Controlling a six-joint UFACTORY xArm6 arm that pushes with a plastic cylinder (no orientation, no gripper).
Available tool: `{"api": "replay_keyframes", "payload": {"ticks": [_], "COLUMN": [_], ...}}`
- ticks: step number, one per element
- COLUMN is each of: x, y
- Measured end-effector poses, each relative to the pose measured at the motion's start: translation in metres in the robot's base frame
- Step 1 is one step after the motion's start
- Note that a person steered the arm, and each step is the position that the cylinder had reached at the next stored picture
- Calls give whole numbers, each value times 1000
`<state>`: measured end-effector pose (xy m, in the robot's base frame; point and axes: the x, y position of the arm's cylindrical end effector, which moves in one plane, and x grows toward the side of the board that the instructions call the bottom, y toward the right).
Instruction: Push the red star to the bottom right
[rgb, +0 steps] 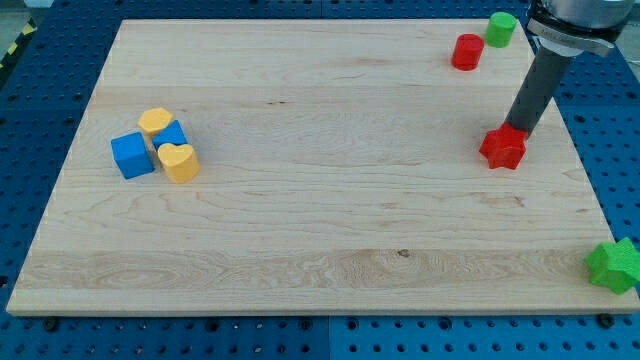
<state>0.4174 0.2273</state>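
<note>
The red star (502, 148) lies on the wooden board (320, 180) near its right edge, about halfway down the view. My tip (517, 131) touches the star's upper right side, and the dark rod rises from there toward the view's top right corner. A second red block, a cylinder (467, 51), stands near the board's top right.
A green cylinder (501, 29) stands at the top right corner, next to the red cylinder. A green star (614, 266) sits at the bottom right edge, partly off the board. At the left, a blue cube (132, 155), a smaller blue block (174, 134), a yellow hexagon (154, 122) and a yellow heart (179, 162) cluster together.
</note>
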Motion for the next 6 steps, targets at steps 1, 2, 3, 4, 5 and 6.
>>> {"api": "replay_keyframes", "payload": {"ticks": [1, 2, 3, 4, 5, 6], "x": [-22, -25, -6, 19, 42, 50], "y": [-21, -50, -49, -24, 3, 23]}}
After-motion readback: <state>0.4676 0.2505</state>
